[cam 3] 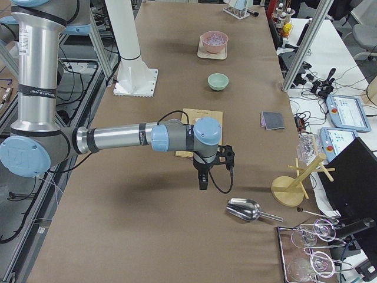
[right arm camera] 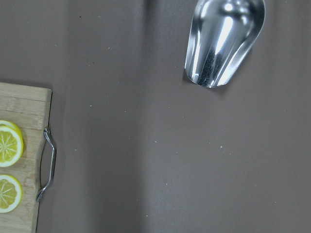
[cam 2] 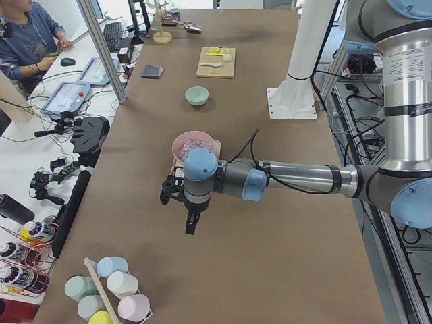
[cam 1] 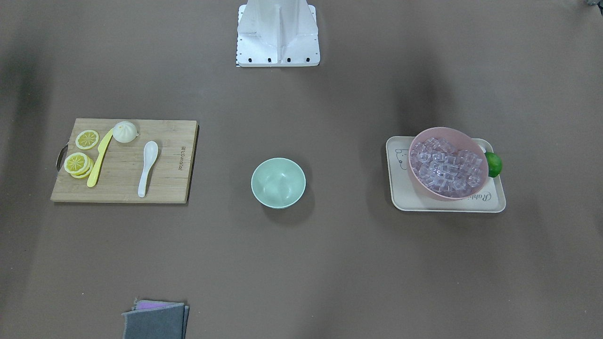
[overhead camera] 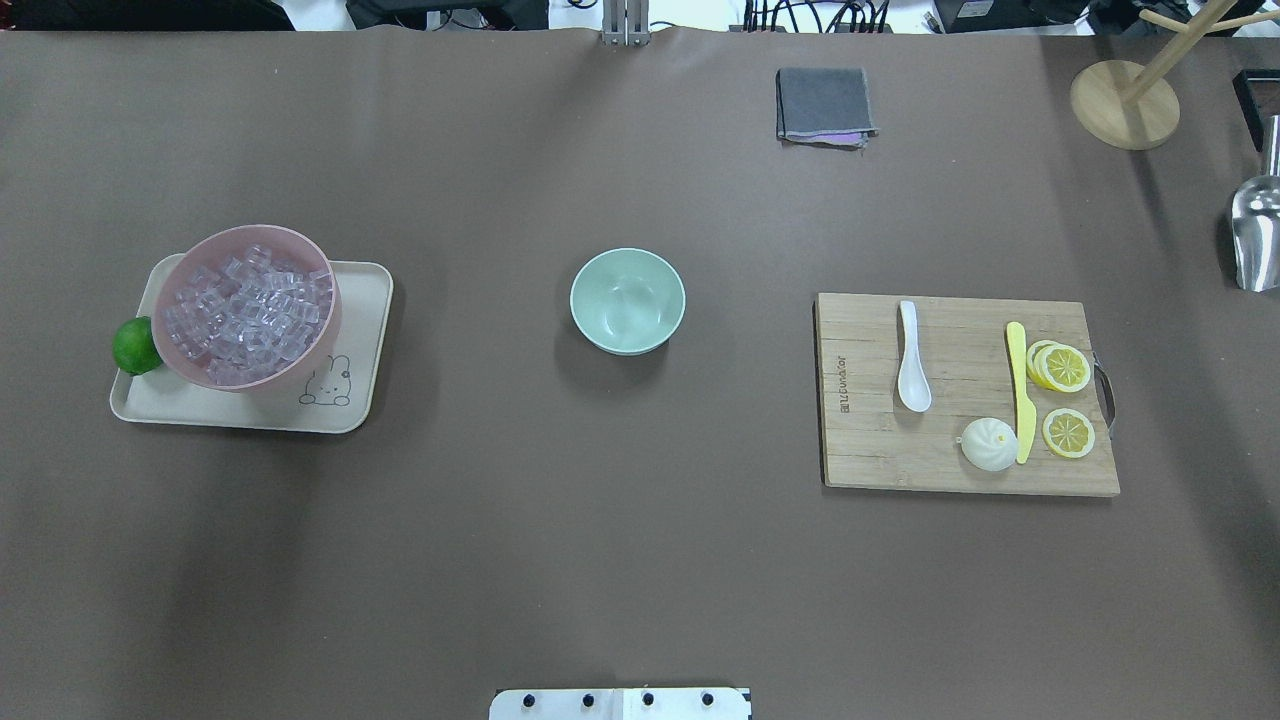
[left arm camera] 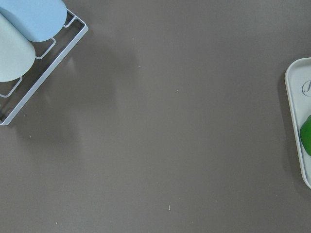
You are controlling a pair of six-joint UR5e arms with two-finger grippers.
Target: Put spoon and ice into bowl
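On the board (overhead camera: 870,450): spoon (overhead camera: 912,370) beside knife (overhead camera: 1019,390); you cannot read the stamp (overhead camera: 845,385).
Tray (cam 1: 405,200): script "Rabbi…", cut off by pink bowl (cam 1: 417,181) holding ice (cam 1: 445,165).
Bowl (cam 1: 278,182): mid-table.
Left gripper (cam 2: 191,226), right gripper (cam 3: 202,181): finger spread cannot be told.

Under the left gripper (cam 2: 192,227) the table (left arm camera: 170,145) is bare. The tray (left arm camera: 291,107) with the lime (left arm camera: 307,136) bounds one side, the mug rack (left arm camera: 48,72) the opposite side. Under the right gripper (cam 3: 203,183), bare table lies between the cutting board (right arm camera: 24,107) and the metal scoop (right arm camera: 223,43). The bowl (overhead camera: 627,300) stands unobstructed all round.
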